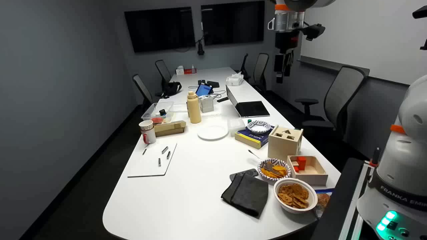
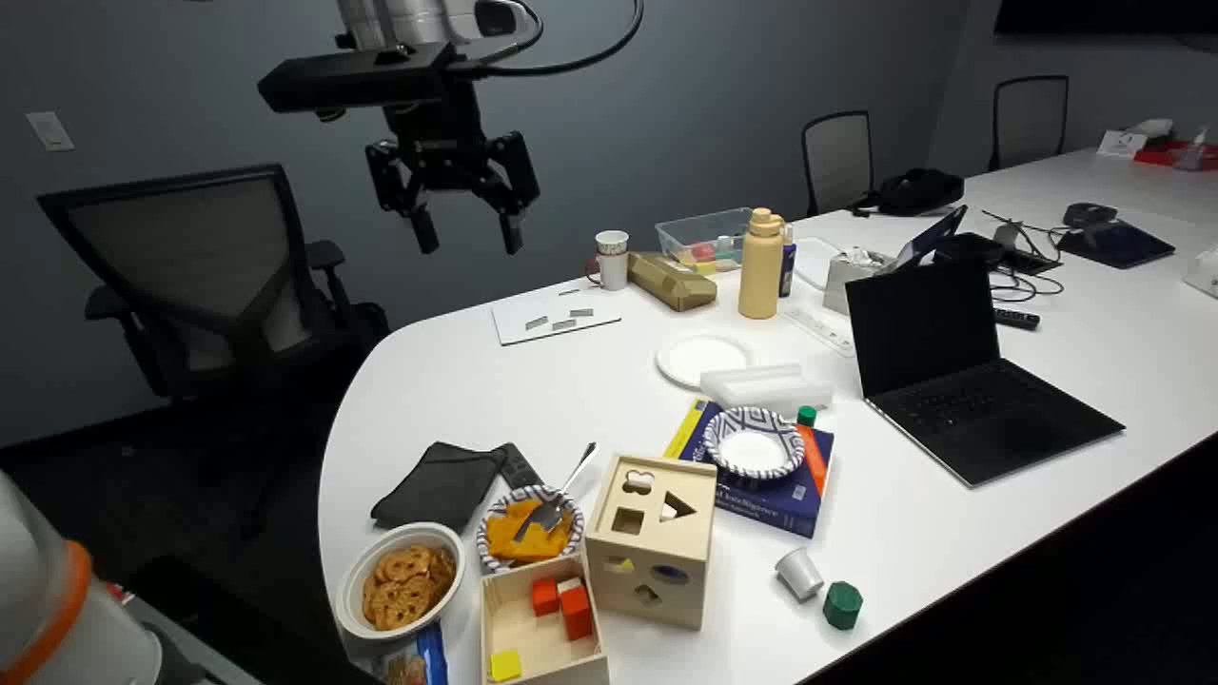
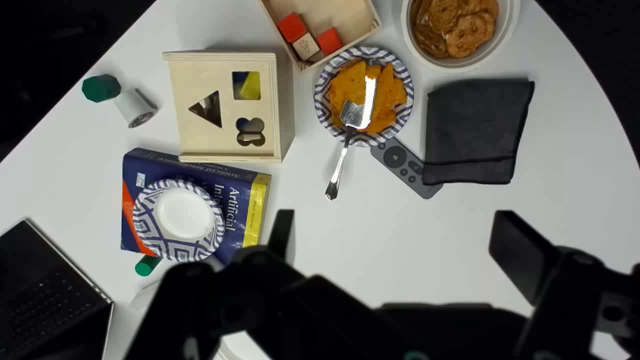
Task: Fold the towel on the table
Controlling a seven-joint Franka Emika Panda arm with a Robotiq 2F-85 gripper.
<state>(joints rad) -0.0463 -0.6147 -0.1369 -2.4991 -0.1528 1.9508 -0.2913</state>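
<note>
The dark grey towel (image 1: 247, 195) lies flat near the rounded end of the white table (image 1: 180, 206). It also shows in an exterior view (image 2: 441, 487) and in the wrist view (image 3: 475, 127). It is roughly square, with a line or crease running along one edge. One corner covers the end of a grey remote (image 3: 400, 165). My gripper (image 2: 469, 236) is open and empty, high above the table, pointing down. In the wrist view the gripper's fingers (image 3: 395, 232) stand wide apart with bare tabletop between them, and the towel lies ahead of them, off to one side.
Beside the towel stand a bowl of pretzel crisps (image 1: 295, 196) and a patterned bowl of orange chips with a fork (image 1: 274, 169). A wooden shape box (image 2: 652, 542), an open wooden tray (image 2: 542, 618), a book with a bowl (image 2: 761, 485) and a laptop (image 2: 990, 409) stand further along.
</note>
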